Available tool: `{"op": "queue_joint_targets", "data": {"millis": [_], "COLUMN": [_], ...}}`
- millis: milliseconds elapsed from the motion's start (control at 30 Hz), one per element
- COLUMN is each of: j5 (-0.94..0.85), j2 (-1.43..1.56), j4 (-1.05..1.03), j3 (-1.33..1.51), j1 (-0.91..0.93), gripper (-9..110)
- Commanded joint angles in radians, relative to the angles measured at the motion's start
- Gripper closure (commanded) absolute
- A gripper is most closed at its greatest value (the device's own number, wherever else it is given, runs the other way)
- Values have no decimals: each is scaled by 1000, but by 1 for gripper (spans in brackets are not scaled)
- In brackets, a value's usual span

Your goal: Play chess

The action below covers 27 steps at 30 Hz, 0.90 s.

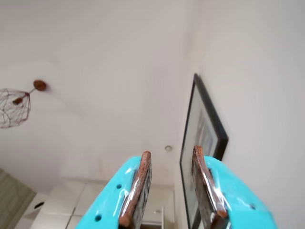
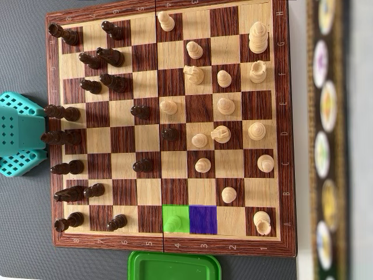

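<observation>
Showing the gripper aimed up at a white ceiling in the wrist view, its turquoise jaws slightly parted with nothing held between the brown pads. In the overhead view the chessboard lies on a grey tabletop, dark pieces left, light pieces right. A light pawn stands on the green-marked square, just left of the purple square, at the near edge.

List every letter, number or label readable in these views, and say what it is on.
"8 7 6 5 4 3 2 1": bottom border of the chessboard, overhead view.
"H" to "A": its side borders, small and turned sideways.
Strip of round pictures: too blurred to read.
Framed picture, wrist view: nothing legible.
</observation>
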<state>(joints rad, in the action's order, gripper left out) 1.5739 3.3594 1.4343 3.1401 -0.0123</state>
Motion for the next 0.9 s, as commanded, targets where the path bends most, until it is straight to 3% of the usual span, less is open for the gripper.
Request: {"op": "queue_joint_targets", "data": {"millis": [0, 300, 600, 867], "j5": [-5, -15, -247, -190], "j2": [-9, -9, -9, -9], "j4": [84, 216, 370, 371], "j3": [20, 20, 20, 20], "j1": [-2, -2, -34, -38], "gripper": [88, 88, 88, 88]}}
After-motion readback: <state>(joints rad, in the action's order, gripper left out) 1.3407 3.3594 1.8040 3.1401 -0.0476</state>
